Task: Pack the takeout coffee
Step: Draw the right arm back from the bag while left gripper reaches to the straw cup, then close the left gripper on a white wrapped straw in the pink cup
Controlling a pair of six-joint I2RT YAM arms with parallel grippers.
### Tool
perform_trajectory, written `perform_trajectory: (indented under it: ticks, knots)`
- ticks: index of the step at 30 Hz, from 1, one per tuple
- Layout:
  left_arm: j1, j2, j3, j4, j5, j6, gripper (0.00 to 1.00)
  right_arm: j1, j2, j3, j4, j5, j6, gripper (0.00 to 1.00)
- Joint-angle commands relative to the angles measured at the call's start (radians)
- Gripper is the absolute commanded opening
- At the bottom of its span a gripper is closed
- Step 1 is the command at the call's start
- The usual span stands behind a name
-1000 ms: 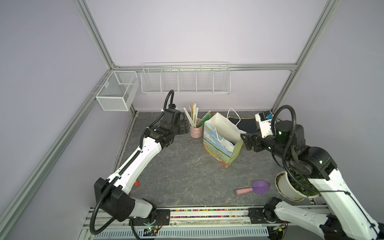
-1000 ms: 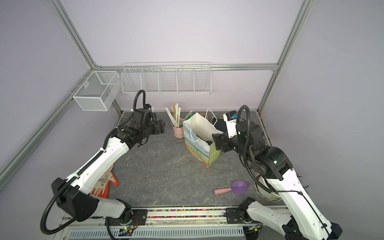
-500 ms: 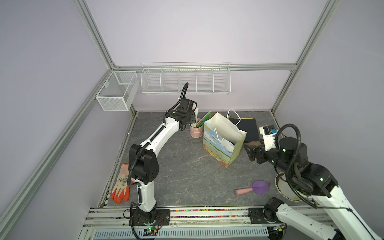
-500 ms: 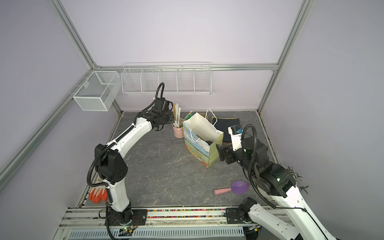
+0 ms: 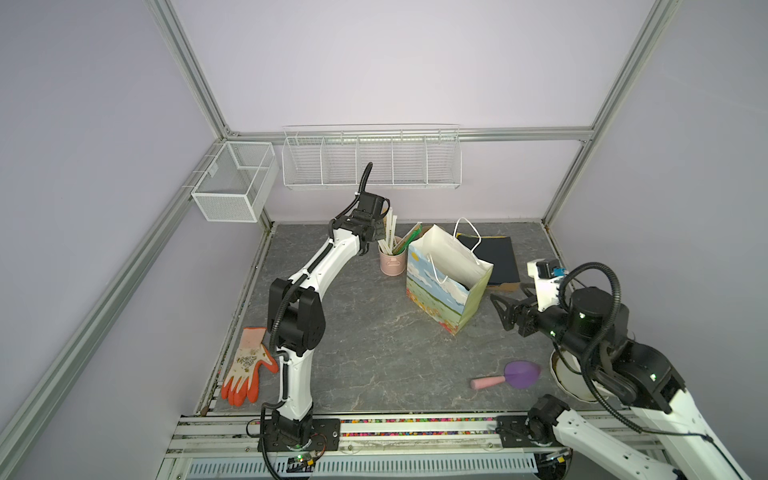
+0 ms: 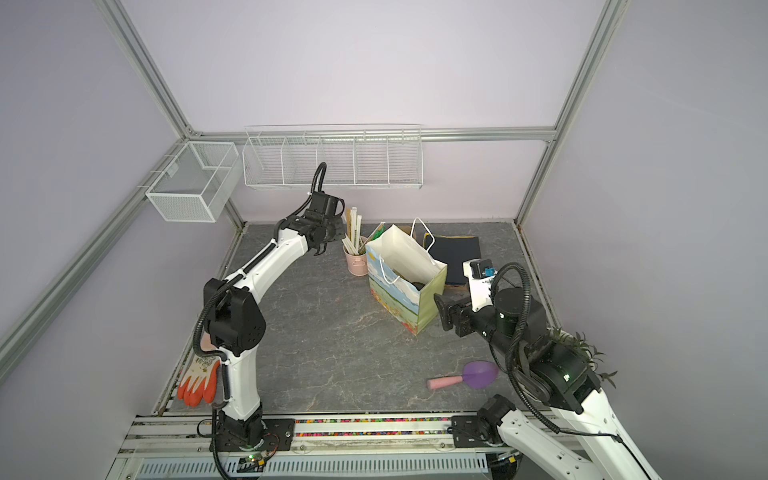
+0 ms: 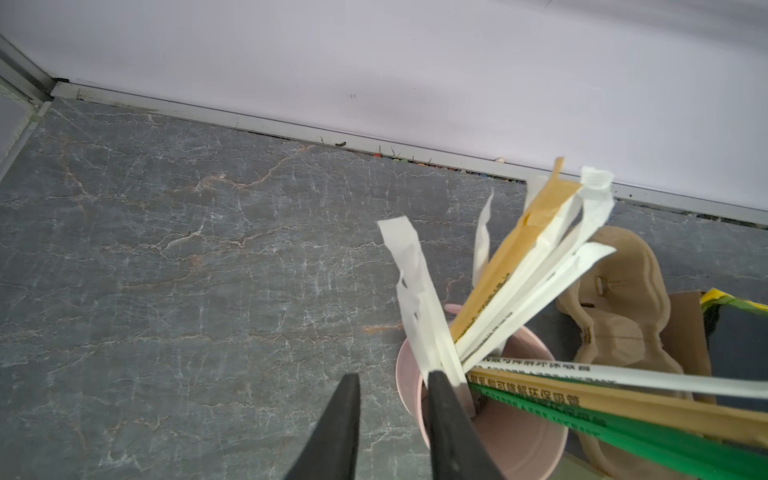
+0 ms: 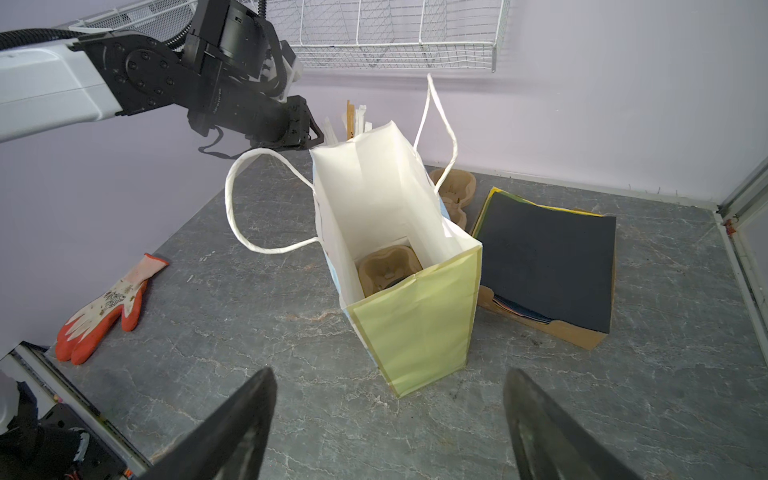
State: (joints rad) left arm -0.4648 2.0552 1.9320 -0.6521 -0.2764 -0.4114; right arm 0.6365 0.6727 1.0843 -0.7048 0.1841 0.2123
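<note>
The takeout coffee does not show plainly in any view. A printed paper bag (image 5: 440, 286) (image 6: 395, 291) (image 8: 415, 324) stands open mid-table. A brown pulp cup carrier (image 8: 386, 268) lies on its bottom, with a dark shape beside it that I cannot identify. My left gripper (image 5: 365, 251) (image 6: 320, 251) (image 7: 392, 376) hangs at the rim of the pink bucket (image 5: 392, 266) (image 7: 498, 436) of wrapped straws. Its jaws stand a narrow gap apart with nothing between them. My right gripper (image 5: 500, 305) (image 6: 440, 307) (image 8: 388, 372) is wide open and empty, just to the right of the bag.
A second pulp carrier (image 8: 455, 191) and a stack of dark sheets (image 5: 496, 255) lie behind the bag. An orange glove (image 5: 247, 365) rests at the left edge. A purple scoop (image 5: 515, 374) and a plant pot (image 5: 569, 374) sit front right. Wire baskets (image 5: 370, 160) hang on the back wall.
My left gripper moved farther back and down to the pink bucket while its jaws narrowed. My right gripper drew back from the bag's mouth, down and to the right.
</note>
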Motion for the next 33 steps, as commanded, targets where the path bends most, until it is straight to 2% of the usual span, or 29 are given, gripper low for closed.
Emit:
perform_trajectory:
  ticks: [1,11,14,20,28,33]
  knots:
    - [0.002,0.025,0.033,0.027,0.002,-0.015,0.27,-0.003,-0.019,-0.012,0.034,-0.027,0.013,0.88]
    - [0.012,0.086,0.085,0.033,0.005,-0.024,0.23,-0.002,-0.028,-0.015,0.039,-0.049,0.014,0.88]
    - [0.012,0.093,0.093,0.043,0.009,-0.027,0.16,-0.003,-0.032,-0.018,0.042,-0.049,0.012,0.88]
    - [0.012,0.113,0.119,0.038,0.016,-0.032,0.1,-0.003,-0.032,-0.018,0.043,-0.054,0.015,0.88]
    - [0.012,0.079,0.105,0.048,0.027,-0.031,0.01,-0.003,-0.033,-0.018,0.044,-0.057,0.016,0.88]
    - [0.012,0.04,0.07,0.064,0.033,-0.027,0.0,-0.002,-0.035,-0.016,0.045,-0.058,0.016,0.88]
